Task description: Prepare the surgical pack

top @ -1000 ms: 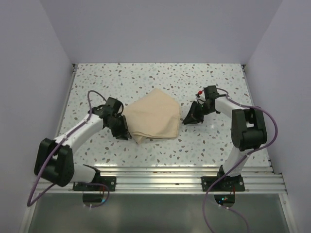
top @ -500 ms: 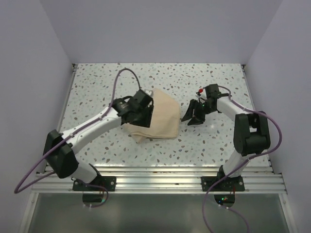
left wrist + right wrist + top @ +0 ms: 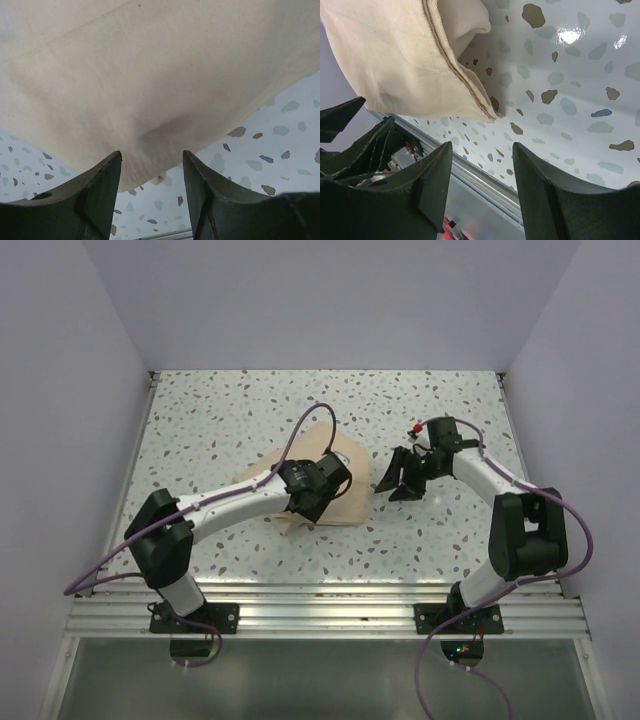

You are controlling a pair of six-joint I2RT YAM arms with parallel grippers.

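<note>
The surgical pack is a folded tan bundle [image 3: 352,480] lying mid-table. My left gripper [image 3: 318,496] hovers right over it and hides much of it from above. In the left wrist view the tan cloth [image 3: 150,75] fills the upper frame. There my left gripper [image 3: 151,167] is open, with the cloth's edge and speckled table between its fingers. My right gripper [image 3: 400,478] sits just right of the bundle, apart from it. In the right wrist view the bundle's hemmed corner [image 3: 405,55] lies ahead of my open, empty right gripper [image 3: 482,152].
A speckled white tabletop [image 3: 430,410] is enclosed by plain walls on three sides. An aluminium rail [image 3: 320,605] runs along the near edge and also shows as the rail [image 3: 485,200] below the right fingers. Part of the left arm [image 3: 350,130] is visible past the bundle.
My left arm swung from the bundle's left side across to above its near right part, and its jaws opened. The right jaws also opened, with the gripper shifting slightly.
</note>
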